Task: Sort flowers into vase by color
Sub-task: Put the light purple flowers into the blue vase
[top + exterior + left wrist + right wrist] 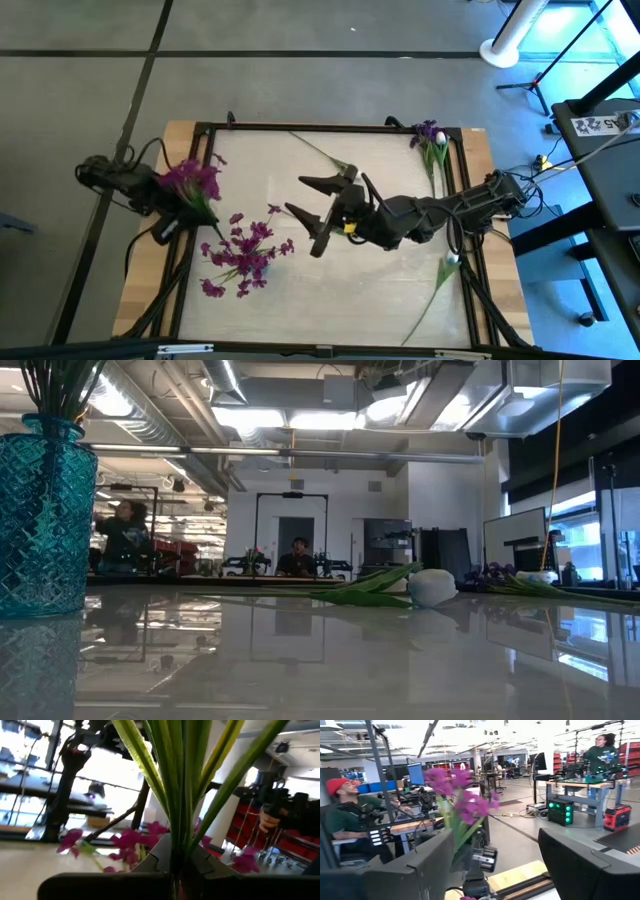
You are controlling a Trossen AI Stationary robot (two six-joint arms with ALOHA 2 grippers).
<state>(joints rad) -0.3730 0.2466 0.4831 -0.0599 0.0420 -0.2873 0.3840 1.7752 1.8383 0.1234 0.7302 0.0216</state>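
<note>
Left gripper [165, 215] clamps purple flowers [192, 183] (no readable writing).

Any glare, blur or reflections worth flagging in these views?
Low view: the glossy tabletop mirrors the ceiling lights, and the teal vase is cut off at the frame's edge. Left wrist view: the green stems are close and soft, with bright windows behind. High view: evenly lit.

Purple flowers [243, 256] standing in vase (left side); white buds [449, 263] right.
</note>
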